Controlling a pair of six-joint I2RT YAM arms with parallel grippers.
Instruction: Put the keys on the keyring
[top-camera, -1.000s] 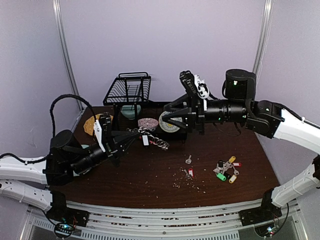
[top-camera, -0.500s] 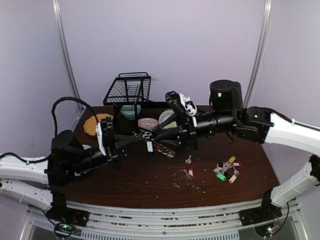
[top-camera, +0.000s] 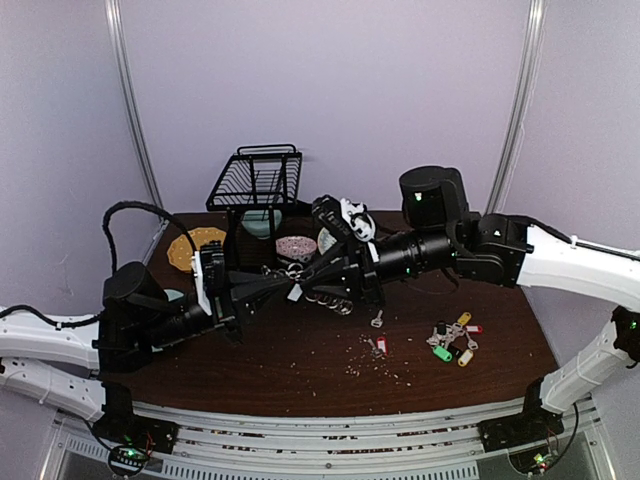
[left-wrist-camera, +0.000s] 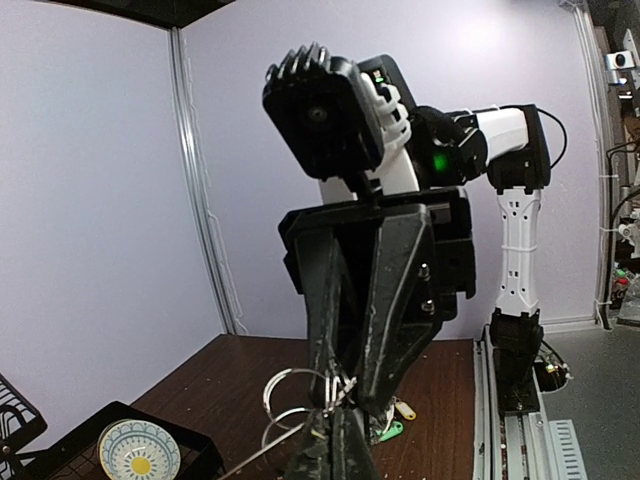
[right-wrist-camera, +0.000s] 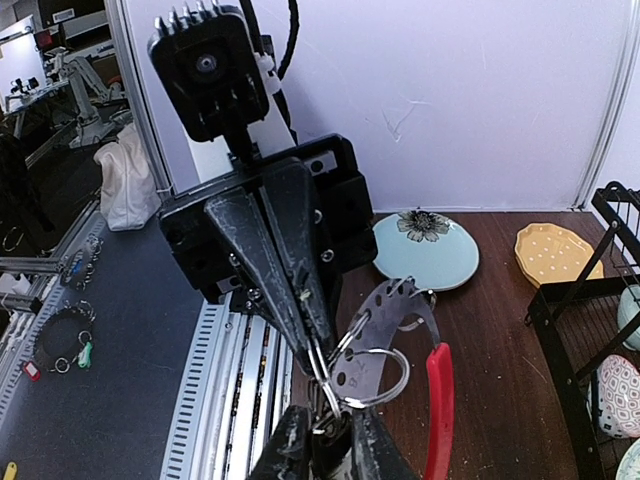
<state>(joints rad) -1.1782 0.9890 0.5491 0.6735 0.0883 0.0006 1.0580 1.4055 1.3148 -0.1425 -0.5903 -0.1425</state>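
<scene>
Dark brown table, lilac walls behind; two arms are met tip to tip above its middle.

**Condition.** The keyring is held in the air over the table, clamped at its grey part by the closed left gripper. Its red arc hangs to one side. The right gripper is drawn close about the dangling split rings; whether one is actually pinched cannot be told. The keys are all left on the table, well apart from the keyring.

**Hazards, as judged.**
- The keyring may be tugged out of the left clamp if a ring is pulled sideways.
- The fingertips of the two grippers may be knocked together, being nearly in contact.
- Several rings may be caught at once, since they hang bunched.
- No key is held, so a ring may be prised open to no purpose.

**Count.**
- Keyring: one.
- Keys: one tagged cluster, too small for its keys to be counted singly, and two loose keys near the table's middle.
- Wire rack: one.
- Yellow plate: one.
- Pink speckled bowl: one.
</scene>
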